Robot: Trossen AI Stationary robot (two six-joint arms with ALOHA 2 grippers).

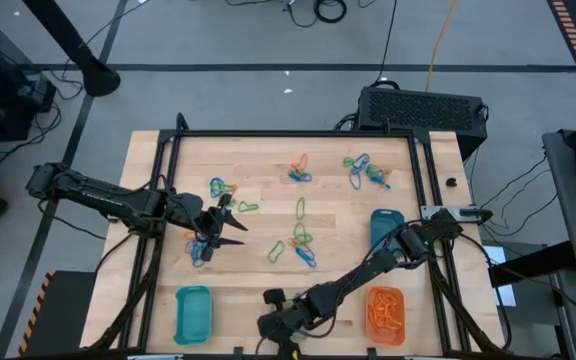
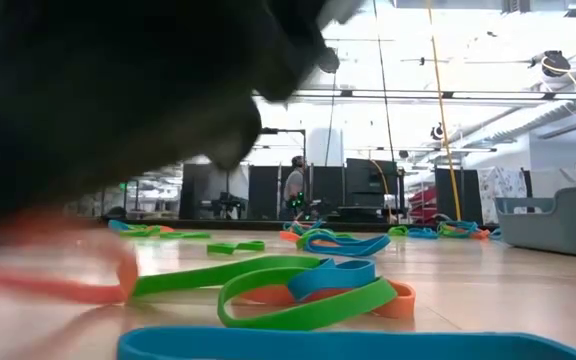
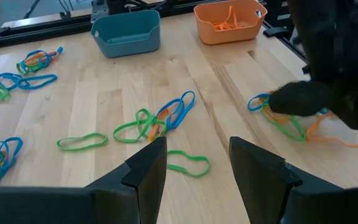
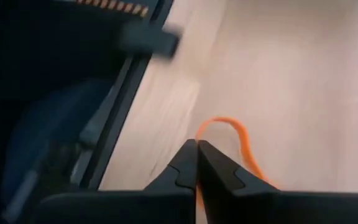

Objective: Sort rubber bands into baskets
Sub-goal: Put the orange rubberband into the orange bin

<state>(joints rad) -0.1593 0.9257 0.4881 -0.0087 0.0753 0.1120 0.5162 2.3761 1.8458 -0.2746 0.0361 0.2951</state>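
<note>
Many orange, green and blue rubber bands (image 1: 301,235) lie loose in clusters on the wooden table. One teal basket (image 1: 193,313) stands near the front left and another (image 1: 385,228) at the right. The orange basket (image 1: 385,313) at the front right holds orange bands. My right gripper (image 4: 197,152) is shut on an orange rubber band (image 4: 232,130) at the table's near edge (image 1: 268,300), beside a mixed cluster (image 3: 284,121). My left gripper (image 3: 194,165) hangs open over the table's left part (image 1: 230,222), nothing between its fingers. My right gripper pinches one strand of the orange rubber band (image 4: 201,138) between its two fingertips, which slant down toward the table. A loop of the band curves out beyond the tips and runs back along one finger. Whether the band is clear of the table cannot be told.
A black frame rail (image 1: 424,190) borders the table, and its near bar shows beside my right gripper (image 4: 114,124). Green, blue and orange bands (image 2: 308,285) lie close in front of the low camera. A person (image 2: 295,185) stands far off in the room.
</note>
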